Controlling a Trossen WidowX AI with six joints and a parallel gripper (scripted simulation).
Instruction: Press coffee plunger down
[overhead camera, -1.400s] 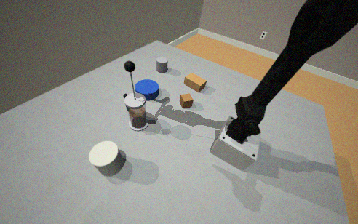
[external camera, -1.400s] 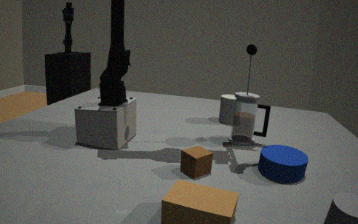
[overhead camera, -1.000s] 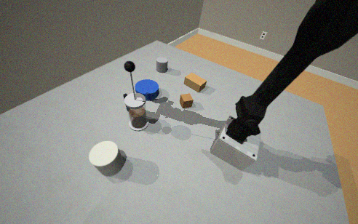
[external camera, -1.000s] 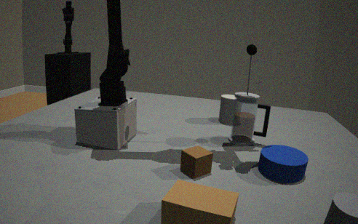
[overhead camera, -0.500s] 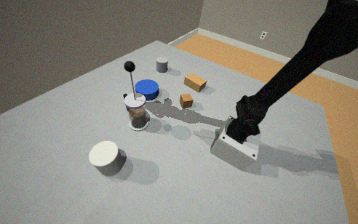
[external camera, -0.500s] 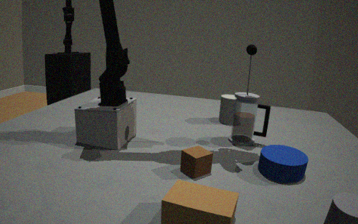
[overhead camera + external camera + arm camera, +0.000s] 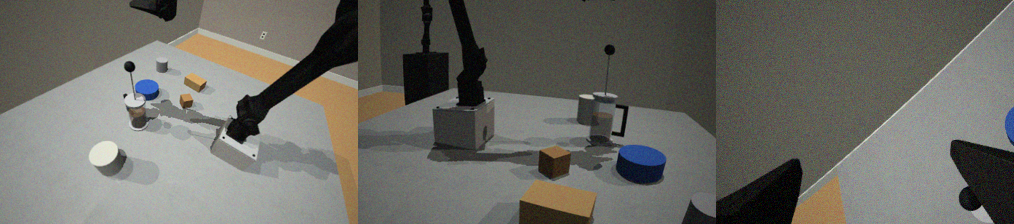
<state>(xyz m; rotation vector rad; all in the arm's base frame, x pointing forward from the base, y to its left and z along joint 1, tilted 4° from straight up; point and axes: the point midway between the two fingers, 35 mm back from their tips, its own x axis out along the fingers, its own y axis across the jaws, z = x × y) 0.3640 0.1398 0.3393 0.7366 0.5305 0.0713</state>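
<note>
At center-left of the top view the coffee press (image 7: 137, 116) stands upright with its plunger (image 7: 129, 66) raised, while the gripper (image 7: 876, 196) is released wide, grasping nothing.

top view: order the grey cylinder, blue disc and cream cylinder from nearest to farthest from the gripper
1. grey cylinder, far side, just below the open gripper in the picture
2. blue disc, mid-table
3. cream cylinder, near left
</note>
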